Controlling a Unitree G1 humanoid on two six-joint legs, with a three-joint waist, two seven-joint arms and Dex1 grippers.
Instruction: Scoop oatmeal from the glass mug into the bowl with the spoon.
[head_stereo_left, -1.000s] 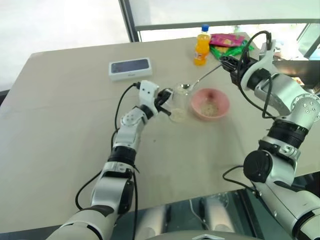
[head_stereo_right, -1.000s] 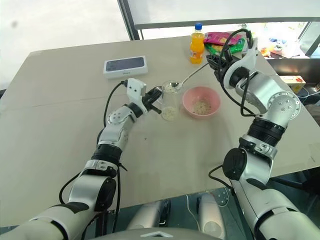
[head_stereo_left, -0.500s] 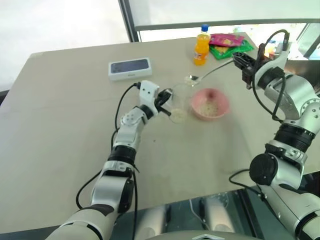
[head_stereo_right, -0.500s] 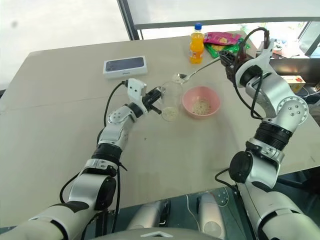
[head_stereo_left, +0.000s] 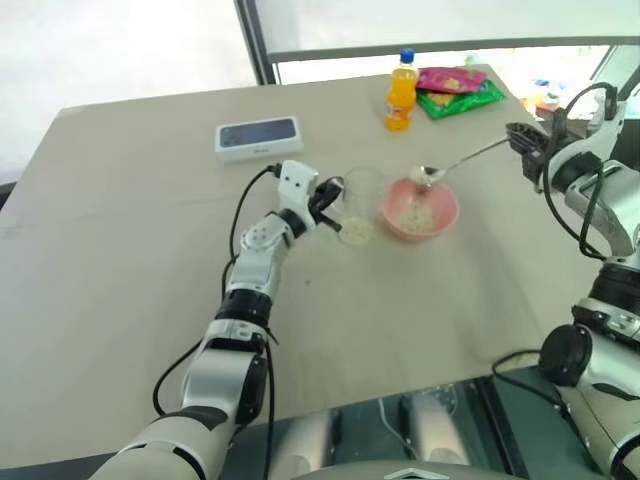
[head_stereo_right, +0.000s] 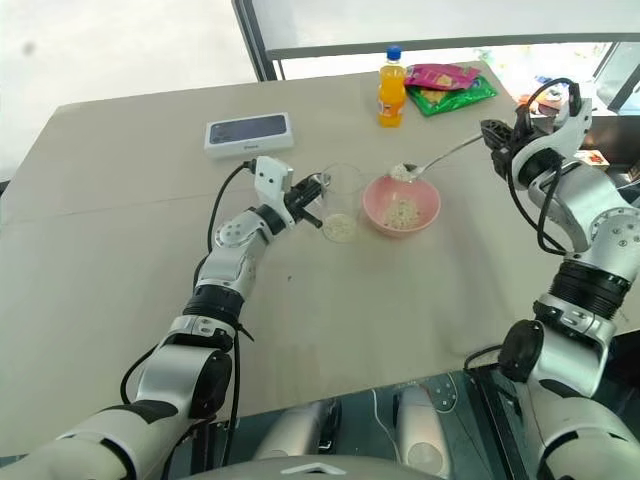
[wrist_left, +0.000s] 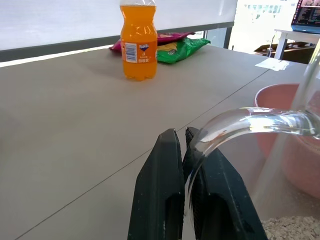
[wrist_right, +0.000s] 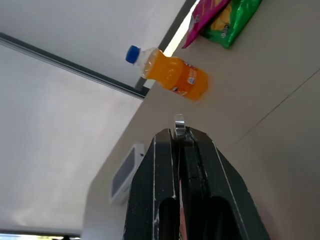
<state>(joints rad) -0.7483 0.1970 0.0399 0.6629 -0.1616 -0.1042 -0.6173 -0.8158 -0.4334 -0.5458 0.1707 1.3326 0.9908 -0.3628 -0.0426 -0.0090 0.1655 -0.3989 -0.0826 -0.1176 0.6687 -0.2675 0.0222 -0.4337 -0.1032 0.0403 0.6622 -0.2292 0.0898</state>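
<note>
1. Head views: your left gripper (head_stereo_right: 318, 187) is clamped on the glass mug (head_stereo_right: 342, 200) handle, mid-tabletop. Your right gripper (head_stereo_right: 492, 135) pinches the spoon (head_stereo_right: 432, 160), its oatmeal (head_stereo_right: 400, 172) over the pink bowl's (head_stereo_right: 428, 213) far rim.
2. Left wrist: fingers (wrist_left: 162, 200) pinch the clear handle.
3. Right wrist: fingers (wrist_right: 155, 195) are together on the spoon's handle.

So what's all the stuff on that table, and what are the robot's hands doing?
table: one, beige.
glass mug: one, clear, left of the bowl, oatmeal at the bottom.
bowl: one, pink, mid-table, some oatmeal inside.
spoon: one, silver, loaded, over the bowl's far rim.
bottle: one, orange, far edge.
snack packets: two, pink and green, beside the bottle.
box: one, white, dark top, far left.
left gripper: shut on the mug's handle.
right gripper: shut on the spoon's handle.
</note>
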